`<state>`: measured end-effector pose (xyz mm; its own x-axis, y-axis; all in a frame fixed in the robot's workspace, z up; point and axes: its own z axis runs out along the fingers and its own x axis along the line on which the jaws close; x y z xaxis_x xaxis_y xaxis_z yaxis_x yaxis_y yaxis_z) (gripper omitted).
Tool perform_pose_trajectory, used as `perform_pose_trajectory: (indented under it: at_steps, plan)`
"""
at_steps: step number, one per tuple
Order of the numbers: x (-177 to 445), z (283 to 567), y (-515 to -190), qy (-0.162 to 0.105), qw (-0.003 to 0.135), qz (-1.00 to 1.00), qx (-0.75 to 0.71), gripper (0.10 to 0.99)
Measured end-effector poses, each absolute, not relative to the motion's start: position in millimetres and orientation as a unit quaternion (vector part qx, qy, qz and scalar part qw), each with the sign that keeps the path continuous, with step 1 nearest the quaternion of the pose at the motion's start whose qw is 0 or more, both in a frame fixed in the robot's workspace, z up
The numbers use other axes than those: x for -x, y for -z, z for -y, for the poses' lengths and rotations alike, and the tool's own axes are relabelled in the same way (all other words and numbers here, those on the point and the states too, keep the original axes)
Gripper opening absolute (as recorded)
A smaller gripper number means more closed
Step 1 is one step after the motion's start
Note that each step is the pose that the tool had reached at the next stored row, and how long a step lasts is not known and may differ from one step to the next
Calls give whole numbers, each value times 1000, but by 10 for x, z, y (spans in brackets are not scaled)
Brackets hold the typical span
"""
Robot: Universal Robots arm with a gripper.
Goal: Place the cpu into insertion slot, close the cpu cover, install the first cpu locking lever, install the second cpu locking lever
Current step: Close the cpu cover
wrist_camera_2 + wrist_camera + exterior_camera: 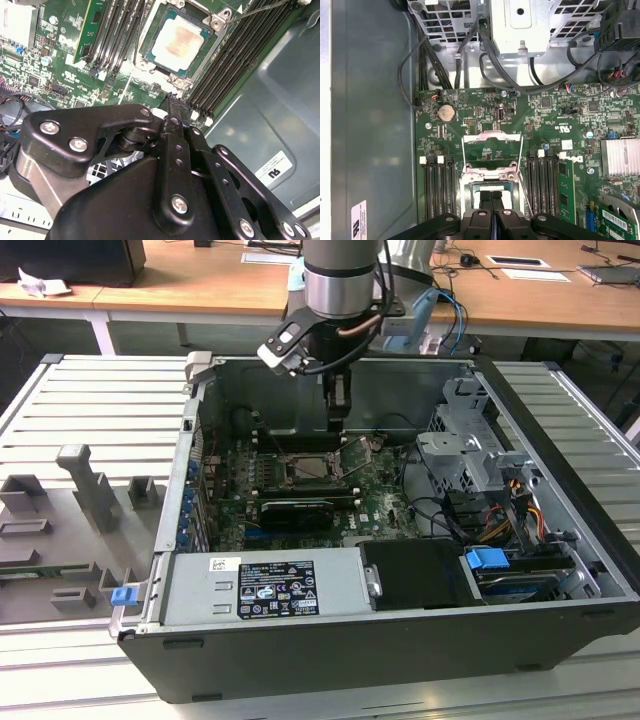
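The cpu lies seated in the insertion slot, just ahead of the jaw tips. The cpu cover seems swung open, standing beyond the slot. The gripper hangs just above the socket, jaws pressed together on nothing, with black memory slots flanking them

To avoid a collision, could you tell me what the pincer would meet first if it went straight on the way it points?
Probably the metal rim of the insertion slot, beside the seated cpu; the pincer hangs over it, though depth is unclear.
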<state>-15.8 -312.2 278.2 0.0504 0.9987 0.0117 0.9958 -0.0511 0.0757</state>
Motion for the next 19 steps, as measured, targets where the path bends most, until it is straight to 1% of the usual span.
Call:
perform_pose_trajectory:
  at_steps: [11,19]
  plan:
    - [2,3107,-2774,-29,22,-688,-724,106]
    - [-111,3149,-2662,-28,21,-688,-724,106]
